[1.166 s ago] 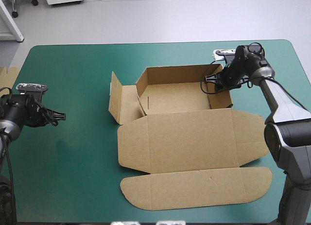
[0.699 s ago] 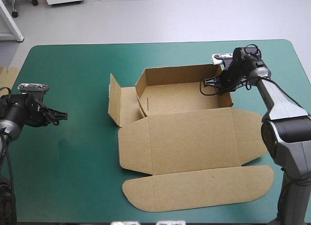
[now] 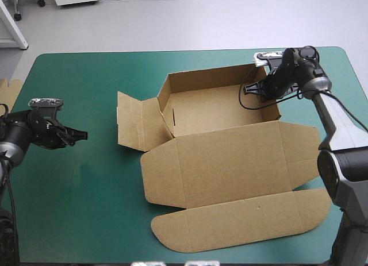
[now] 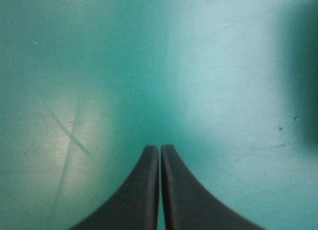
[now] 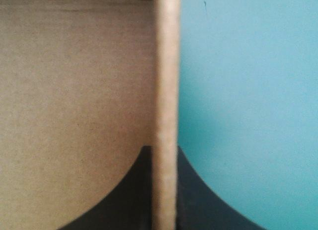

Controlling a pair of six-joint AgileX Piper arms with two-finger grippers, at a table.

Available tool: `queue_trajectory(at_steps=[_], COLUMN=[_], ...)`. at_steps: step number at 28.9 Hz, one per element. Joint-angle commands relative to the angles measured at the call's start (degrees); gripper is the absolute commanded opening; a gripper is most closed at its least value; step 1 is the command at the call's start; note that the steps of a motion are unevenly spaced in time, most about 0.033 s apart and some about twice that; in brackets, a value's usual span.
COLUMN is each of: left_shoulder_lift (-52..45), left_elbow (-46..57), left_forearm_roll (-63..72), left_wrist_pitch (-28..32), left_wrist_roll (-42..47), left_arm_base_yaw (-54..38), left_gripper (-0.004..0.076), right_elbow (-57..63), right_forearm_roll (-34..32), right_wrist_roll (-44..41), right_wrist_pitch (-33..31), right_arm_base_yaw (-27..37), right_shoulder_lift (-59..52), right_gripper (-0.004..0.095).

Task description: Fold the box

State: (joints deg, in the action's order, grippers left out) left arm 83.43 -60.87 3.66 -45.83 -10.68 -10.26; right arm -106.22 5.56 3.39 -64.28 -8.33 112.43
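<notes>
One hold only: right gripper (image 5: 165, 150), clamped on the right wall of the box (image 3: 230, 162), could drag it askew; left gripper (image 4: 160, 149) closed, empty.

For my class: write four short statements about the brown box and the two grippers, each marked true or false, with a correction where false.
1. The right gripper is shut on the right wall of the box. True.
2. The left gripper holds a flap of the box. False: its fingers are shut on nothing, over the bare teal-green cover, well apart from the box.
3. The lid lies flat on the table, on the tray's near side. True.
4. The left side flap is tucked inside the tray. False: it splays outward, left of the tray.
</notes>
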Motion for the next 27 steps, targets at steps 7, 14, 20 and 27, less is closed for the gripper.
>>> queue_trajectory(at_steps=[7, 14, 20, 27], left_shoulder_lift=[-4.4, -5.1, -5.1, -4.1], left_elbow=[-2.1, -2.8, -5.8, -6.5], left_forearm_roll=[16.5, 19.4, 24.0, 32.7], left_wrist_pitch=[0.7, 1.9, 3.3, 9.5], left_wrist_roll=[-8.7, -9.2, -9.9, -14.4], left_arm_base_yaw=[0.0, 0.0, 0.0, 0.0], left_gripper=[-0.0010, -0.0010, -0.0010, -0.0010], right_elbow=[-1.9, -1.9, -2.7, -5.3], right_forearm_roll=[5.1, 15.5, 24.2, 24.7], right_wrist_roll=[4.3, 8.0, 10.0, 9.6], right_wrist_pitch=[-0.1, 0.4, 0.7, -1.0], right_arm_base_yaw=[0.3, 3.7, 7.7, 7.8], right_shoulder_lift=[-11.2, -14.0, -15.5, -15.5], right_gripper=[-0.0013, -0.0013, -0.0013, -0.0013])
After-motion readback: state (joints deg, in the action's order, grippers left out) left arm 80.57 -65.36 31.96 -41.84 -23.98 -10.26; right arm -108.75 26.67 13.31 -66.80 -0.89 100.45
